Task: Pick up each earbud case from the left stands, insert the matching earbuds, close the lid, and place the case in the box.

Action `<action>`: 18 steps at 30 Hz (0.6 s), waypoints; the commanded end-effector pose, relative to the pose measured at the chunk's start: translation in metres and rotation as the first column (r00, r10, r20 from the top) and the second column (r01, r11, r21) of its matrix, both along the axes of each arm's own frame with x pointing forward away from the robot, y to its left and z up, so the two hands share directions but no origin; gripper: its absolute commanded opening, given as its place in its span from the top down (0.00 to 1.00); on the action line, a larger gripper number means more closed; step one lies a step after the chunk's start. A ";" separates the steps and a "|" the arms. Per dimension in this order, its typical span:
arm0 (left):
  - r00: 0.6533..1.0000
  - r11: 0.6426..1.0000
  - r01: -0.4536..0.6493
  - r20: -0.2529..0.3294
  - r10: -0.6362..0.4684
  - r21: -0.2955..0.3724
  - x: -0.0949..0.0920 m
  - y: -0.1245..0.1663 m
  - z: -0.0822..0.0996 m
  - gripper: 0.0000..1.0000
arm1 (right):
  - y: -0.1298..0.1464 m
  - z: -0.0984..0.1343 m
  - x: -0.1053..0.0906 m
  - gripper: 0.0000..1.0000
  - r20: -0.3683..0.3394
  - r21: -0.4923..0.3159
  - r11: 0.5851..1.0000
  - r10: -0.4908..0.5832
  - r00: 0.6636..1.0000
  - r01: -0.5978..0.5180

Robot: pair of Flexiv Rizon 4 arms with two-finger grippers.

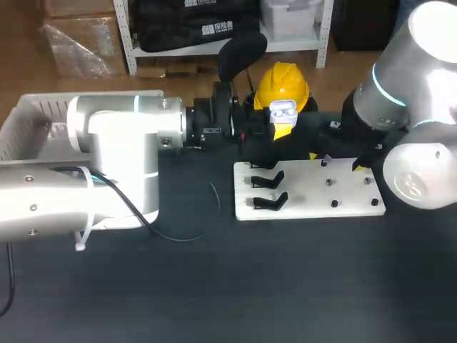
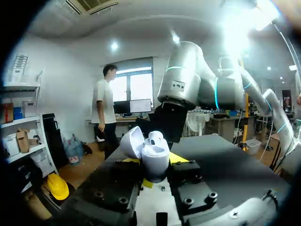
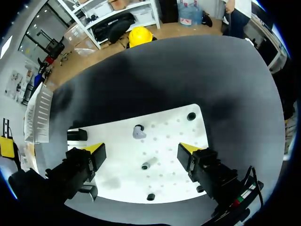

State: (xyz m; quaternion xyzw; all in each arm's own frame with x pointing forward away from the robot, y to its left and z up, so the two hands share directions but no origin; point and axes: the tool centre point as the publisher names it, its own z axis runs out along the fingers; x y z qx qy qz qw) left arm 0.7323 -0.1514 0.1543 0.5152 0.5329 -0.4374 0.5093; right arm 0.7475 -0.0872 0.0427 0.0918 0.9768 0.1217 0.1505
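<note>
The left pincer (image 2: pixel 155 162) is gripping the white earbud case (image 1: pixel 283 111) from two sides, holding it above the far edge of the desk (image 1: pixel 285 286), just beyond the white board (image 3: pixel 174 136). It is keeping the case upright with the lid swung open, probably so the sockets are facing upward and the other arm can drop an earbud in from above. In the left wrist view, what looks like one earbud is already sitting in the case.

The right pincer (image 3: pixel 141 149) is hanging over the board with its fingers spread wide and holding nothing. It is straddling the row of small pegs, and a pale earbud (image 3: pixel 138 133) is resting on the peg just ahead of it, likely the next thing to be picked. The other pegs in sight are carrying nothing.

The two black stands (image 1: pixel 270 179) on the board's left part are also bare. The white box (image 1: pixel 28 121) is waiting at the desk's left, partly hidden behind the left arm.
</note>
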 end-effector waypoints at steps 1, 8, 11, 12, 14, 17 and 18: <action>1.000 1.000 -0.012 0.008 0.012 -0.009 -0.003 0.000 -0.002 1.00 | 0.002 -0.003 0.010 0.00 -0.017 0.003 1.000 0.005 1.000 -0.005; 1.000 1.000 -0.012 0.008 0.012 -0.009 -0.003 0.000 -0.002 1.00 | 0.004 -0.008 0.011 0.29 -0.029 -0.004 1.000 0.007 1.000 -0.007; 1.000 1.000 -0.012 0.008 0.012 -0.009 -0.003 0.000 -0.002 1.00 | 0.004 -0.011 0.012 0.38 -0.029 0.002 1.000 0.005 1.000 -0.005; 1.000 1.000 -0.012 0.008 0.012 -0.009 -0.003 0.000 -0.002 1.00 | 0.004 -0.012 0.012 0.41 -0.029 0.005 1.000 -0.001 1.000 0.001; 1.000 1.000 -0.012 0.008 0.012 -0.009 -0.003 0.000 -0.002 1.00 | 0.004 -0.013 0.013 0.46 -0.030 0.006 1.000 -0.005 1.000 0.006; 1.000 1.000 -0.012 0.008 0.012 -0.009 -0.003 0.000 -0.002 1.00 | 0.004 -0.014 0.014 0.50 -0.034 0.013 1.000 -0.009 0.999 0.009; 1.000 1.000 -0.012 0.008 0.012 -0.009 -0.003 0.000 -0.002 1.00 | 0.005 -0.014 0.014 0.51 -0.033 0.013 1.000 -0.010 0.999 0.011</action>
